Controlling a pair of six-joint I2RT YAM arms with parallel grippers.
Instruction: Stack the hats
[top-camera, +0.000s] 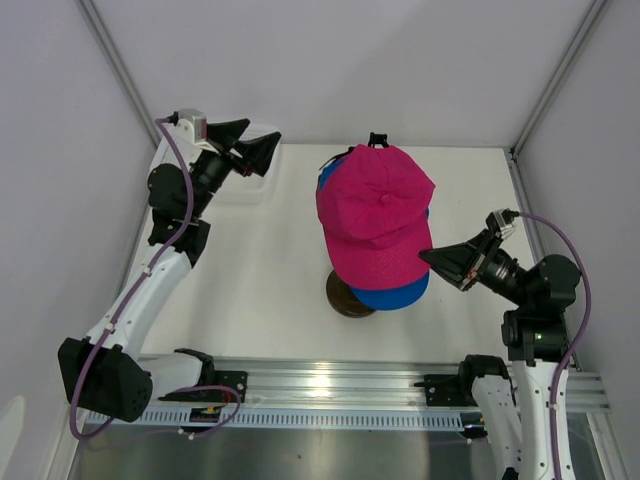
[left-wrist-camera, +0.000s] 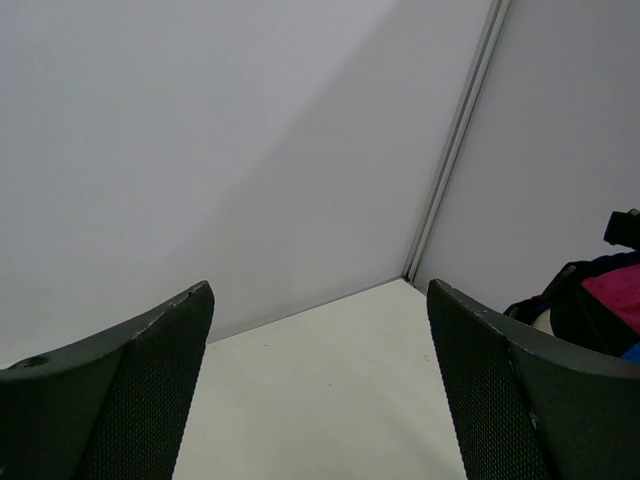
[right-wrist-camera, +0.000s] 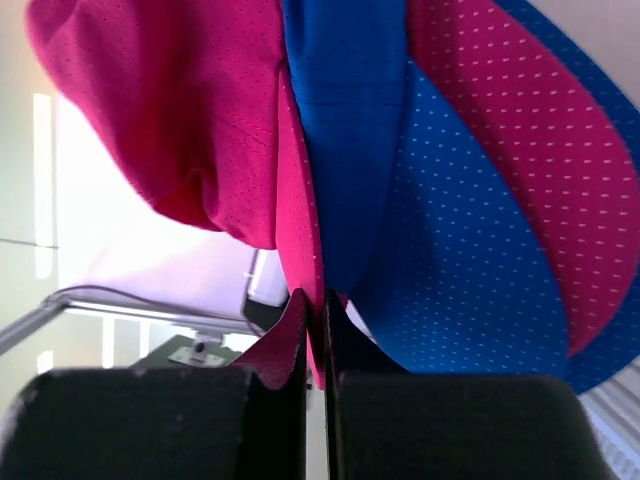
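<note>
Since the top pink cap (top-camera: 375, 205) already sits over the rest of the stack (top-camera: 392, 292) in the middle of the table (top-camera: 260, 290), you're looking pretty close to done, I'd say. From your right wrist view I can see pink and blue brims layered on each other, so several hats are nested there. A dark round base (top-camera: 343, 300) pokes out underneath.

Your right gripper (top-camera: 432, 258) is pinched tight on the edge of that pink cap, with cloth squeezed between the fingers. So the last hat is placed but not released yet. Your left gripper (top-camera: 262, 150) is over at the far left corner with its jaws wide apart, holding nothing and well away from the hats.

I can't spot any loose hats on the table, so what's left is probably just letting go cleanly.
</note>
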